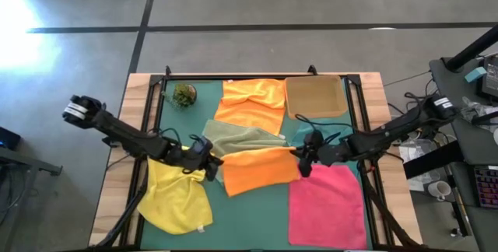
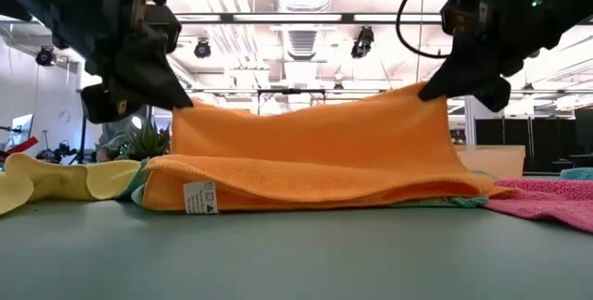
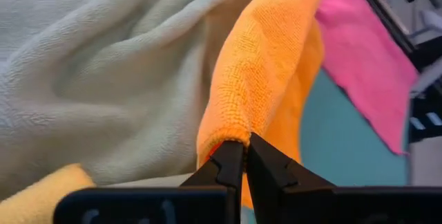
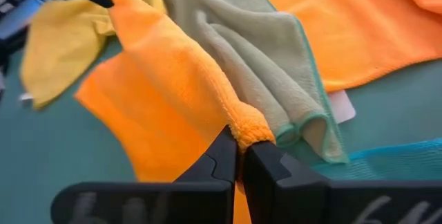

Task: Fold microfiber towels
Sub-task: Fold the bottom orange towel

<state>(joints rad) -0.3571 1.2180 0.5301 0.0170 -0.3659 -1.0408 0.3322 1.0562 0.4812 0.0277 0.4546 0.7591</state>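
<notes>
Towels mostly unfolded; only one mid-fold.

- Yellow towel: crumpled, just beside the left gripper, not folded.
- Left gripper: fingers pinched tight on one corner of the middle orange towel.
- Olive towel: rumpled, just beyond both pairs of fingers.
- Second orange towel: farther beyond, loose.
- Right gripper: clamped on the opposite corner, edge lifted between the two.
- Pink towel: flat, beside the right fingers.

Judged barely begun.
</notes>
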